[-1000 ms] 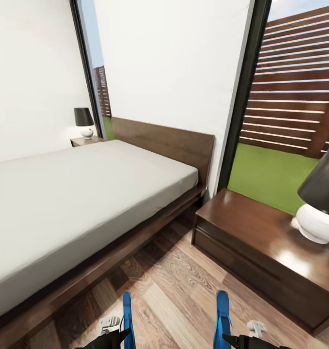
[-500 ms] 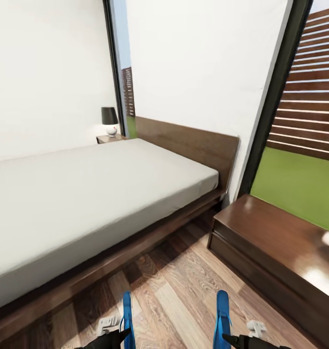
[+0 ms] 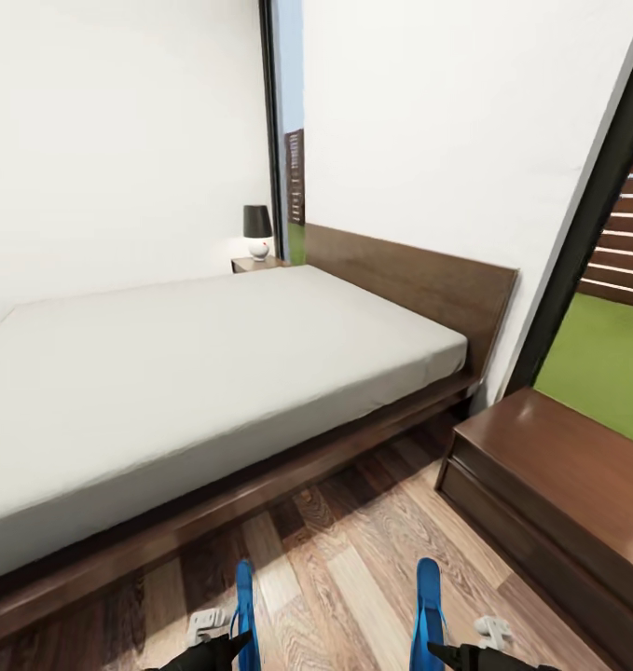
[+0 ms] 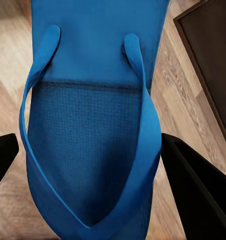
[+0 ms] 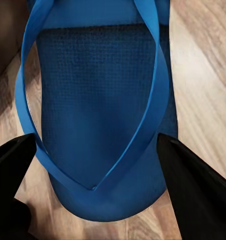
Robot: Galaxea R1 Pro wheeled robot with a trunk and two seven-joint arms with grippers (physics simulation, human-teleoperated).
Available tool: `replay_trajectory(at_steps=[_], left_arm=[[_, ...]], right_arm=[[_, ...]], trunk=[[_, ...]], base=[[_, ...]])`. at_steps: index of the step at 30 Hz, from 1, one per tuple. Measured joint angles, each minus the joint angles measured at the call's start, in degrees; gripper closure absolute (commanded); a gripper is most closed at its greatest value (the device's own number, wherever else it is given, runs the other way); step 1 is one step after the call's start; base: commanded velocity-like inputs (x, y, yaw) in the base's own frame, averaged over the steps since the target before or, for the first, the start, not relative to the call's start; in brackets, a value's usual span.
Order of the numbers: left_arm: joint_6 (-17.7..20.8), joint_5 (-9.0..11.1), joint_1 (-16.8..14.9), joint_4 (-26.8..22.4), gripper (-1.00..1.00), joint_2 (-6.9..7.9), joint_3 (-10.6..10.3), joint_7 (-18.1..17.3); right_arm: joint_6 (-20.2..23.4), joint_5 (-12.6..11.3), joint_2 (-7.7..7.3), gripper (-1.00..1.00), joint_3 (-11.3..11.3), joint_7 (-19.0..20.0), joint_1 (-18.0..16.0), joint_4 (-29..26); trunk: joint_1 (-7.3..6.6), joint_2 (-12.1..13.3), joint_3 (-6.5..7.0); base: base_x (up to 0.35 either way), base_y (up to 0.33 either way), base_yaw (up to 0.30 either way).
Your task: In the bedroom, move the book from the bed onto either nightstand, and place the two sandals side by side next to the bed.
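While each gripper clasps a blue sandal, left gripper (image 3: 230, 643) and right gripper (image 3: 437, 645) hang over wood-plank floor (image 3: 353, 559); the grey bed (image 3: 195, 363) lies left, a nightstand (image 3: 558, 485) right, cut off by the frame.

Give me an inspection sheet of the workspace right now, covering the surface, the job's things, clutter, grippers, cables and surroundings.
Surface: wood-plank floor beside the bed; mattress top plain.
Job's things: left sandal in the left gripper, right sandal in the right gripper, both held above the floor; far nightstand past the bed; book: nothing seen.
Clutter: small lamp on the far nightstand.
Grippers: each has a finger on either side of its sandal.
Cables: nothing seen.
Surroundings: white walls, dark-framed windows, dark wooden cabinet to the robot's right, grass outside.
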Motion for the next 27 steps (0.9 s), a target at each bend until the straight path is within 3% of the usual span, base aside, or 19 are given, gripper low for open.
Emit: replay_trajectory(at_steps=[27], left_arm=[[0.00,-0.06,0.00,-0.06,1.00,0.04,-0.01,0.00]], right_arm=[[0.01,-0.20,-0.03,1.00,-0.01,0.00,0.00,0.00]], trunk=[[0.00,0.00,0.00]], base=[[0.000,0.000,0.293]])
